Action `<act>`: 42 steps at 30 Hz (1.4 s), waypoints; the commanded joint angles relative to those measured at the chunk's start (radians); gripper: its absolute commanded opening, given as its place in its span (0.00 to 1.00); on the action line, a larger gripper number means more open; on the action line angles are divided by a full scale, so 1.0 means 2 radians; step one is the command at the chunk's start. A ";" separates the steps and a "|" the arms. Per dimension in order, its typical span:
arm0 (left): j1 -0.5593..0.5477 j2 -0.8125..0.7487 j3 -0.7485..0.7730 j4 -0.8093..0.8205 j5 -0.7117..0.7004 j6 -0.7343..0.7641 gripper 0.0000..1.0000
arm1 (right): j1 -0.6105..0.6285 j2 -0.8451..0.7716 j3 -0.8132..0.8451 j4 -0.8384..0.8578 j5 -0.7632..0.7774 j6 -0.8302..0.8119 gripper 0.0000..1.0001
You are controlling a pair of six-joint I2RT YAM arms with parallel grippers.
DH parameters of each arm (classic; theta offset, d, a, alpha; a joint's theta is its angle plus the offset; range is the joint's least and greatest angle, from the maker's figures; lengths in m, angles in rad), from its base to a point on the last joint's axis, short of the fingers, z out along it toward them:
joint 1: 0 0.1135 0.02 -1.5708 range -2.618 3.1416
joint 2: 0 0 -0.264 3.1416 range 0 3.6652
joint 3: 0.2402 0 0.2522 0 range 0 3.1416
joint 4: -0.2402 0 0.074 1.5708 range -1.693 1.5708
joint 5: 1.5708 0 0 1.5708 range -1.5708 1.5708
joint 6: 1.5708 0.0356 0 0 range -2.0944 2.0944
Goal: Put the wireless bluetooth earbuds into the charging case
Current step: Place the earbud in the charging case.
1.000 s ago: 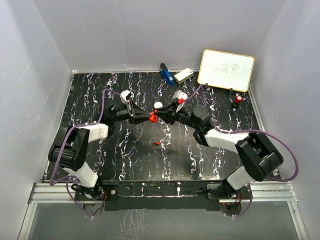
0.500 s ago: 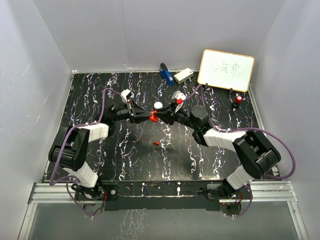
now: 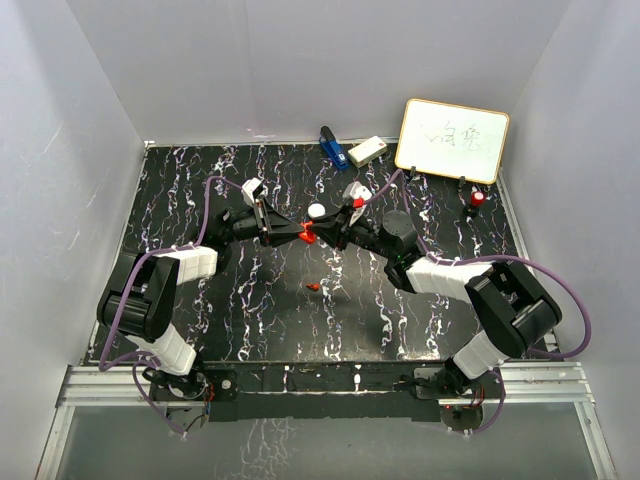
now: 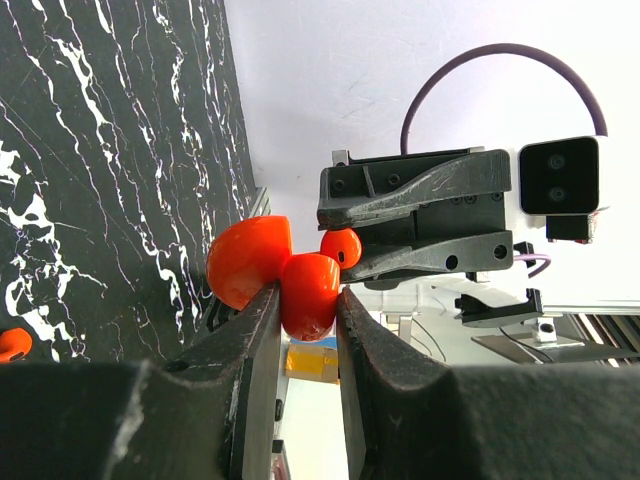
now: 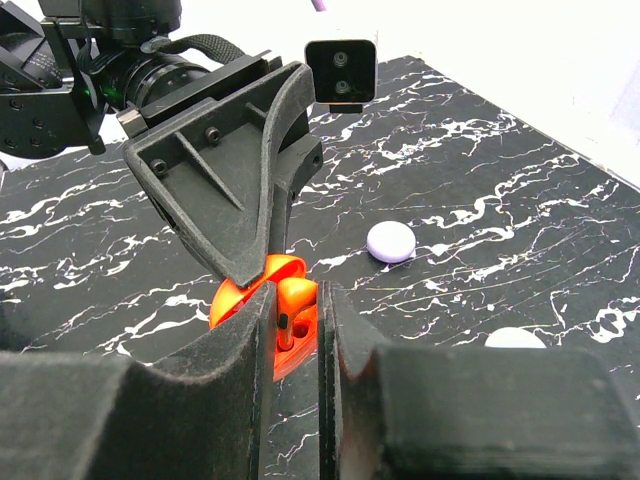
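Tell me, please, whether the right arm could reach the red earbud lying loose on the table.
Probably not yet: nothing lies around the loose earbud, but the right hand is shut on another earbud at the red case in the left hand.

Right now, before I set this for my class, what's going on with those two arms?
The left fingers are shut on an open red case near the middle of the table. The right fingers pinch a small red earbud right at the case; whether it is seated is unclear. A second red earbud lies loose on the table.
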 commanded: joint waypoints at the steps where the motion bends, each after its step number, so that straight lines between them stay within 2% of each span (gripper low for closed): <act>1: -0.004 -0.009 0.009 0.010 0.008 0.003 0.00 | 0.001 -0.008 0.020 0.044 0.010 -0.006 0.00; 42: -0.006 -0.022 0.011 0.033 0.008 -0.024 0.00 | 0.002 0.001 0.009 0.054 0.015 -0.005 0.00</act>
